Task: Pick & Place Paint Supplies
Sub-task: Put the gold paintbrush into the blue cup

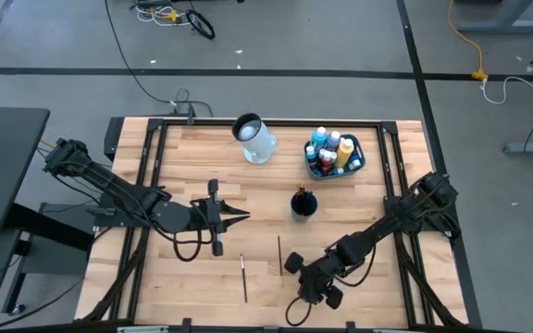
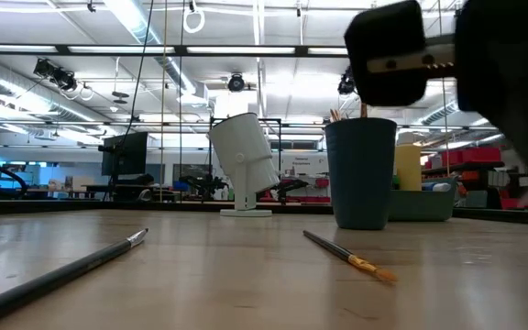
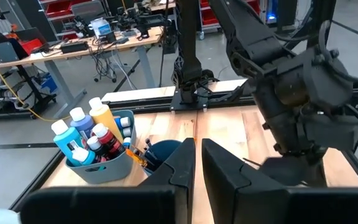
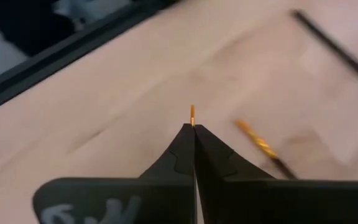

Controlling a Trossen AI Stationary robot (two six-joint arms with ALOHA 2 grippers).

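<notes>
The right gripper [image 4: 194,134], near the table's near edge, is clamped on a thin brush [image 4: 192,115]. Two paintbrushes [image 1: 243,277] [image 1: 279,254] lie left of it, long axes near-to-far, open wood around them. The left gripper [image 3: 197,163] hovers mid-table, fingers nearly together, empty.

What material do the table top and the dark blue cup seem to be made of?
Table top: light wood planks, visible grain and seams, smooth matte finish. Dark blue cup: probably plastic, with an even colour and dull sheen, though glazed ceramic cannot be ruled out.
</notes>
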